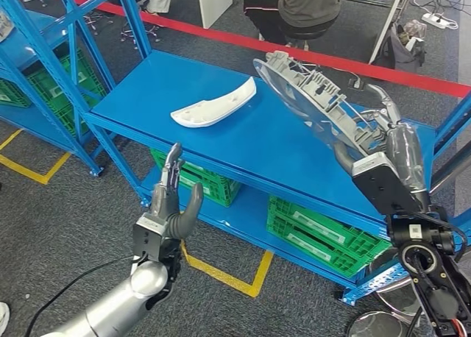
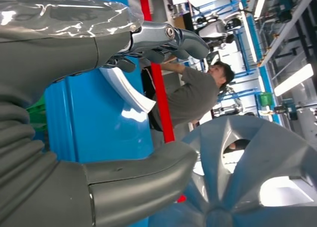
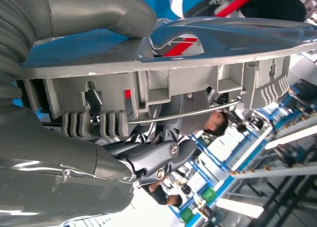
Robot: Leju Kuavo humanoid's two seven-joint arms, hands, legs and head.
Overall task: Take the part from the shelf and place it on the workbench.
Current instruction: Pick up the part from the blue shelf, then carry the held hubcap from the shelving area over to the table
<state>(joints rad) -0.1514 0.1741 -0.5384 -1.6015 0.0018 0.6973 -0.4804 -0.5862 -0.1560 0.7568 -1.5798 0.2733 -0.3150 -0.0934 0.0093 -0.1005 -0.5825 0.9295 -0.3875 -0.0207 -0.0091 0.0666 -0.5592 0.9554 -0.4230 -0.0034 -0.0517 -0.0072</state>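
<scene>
Right hand (image 1: 388, 142) grips one grey wheel cover (image 1: 311, 101), tilted in the air above the blue shelf (image 1: 288, 157). Left hand (image 1: 169, 204) empty, fingers (image 1: 171, 168) spread. One white part (image 1: 213, 107) lies on the shelf. Three green crates (image 1: 316, 234) below, apparently.

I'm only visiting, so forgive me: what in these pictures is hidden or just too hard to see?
- Right robot hand, right wrist view: its fingers lie partly behind the grey wheel cover it holds.
- Wheel cover, left wrist view: cut off by the picture's edge.
- Green crates, head view: contents hidden under the blue shelf.
- Seated person, head view: cut off at the top edge.
- White part, left wrist view: partly behind the left robot hand.
</scene>
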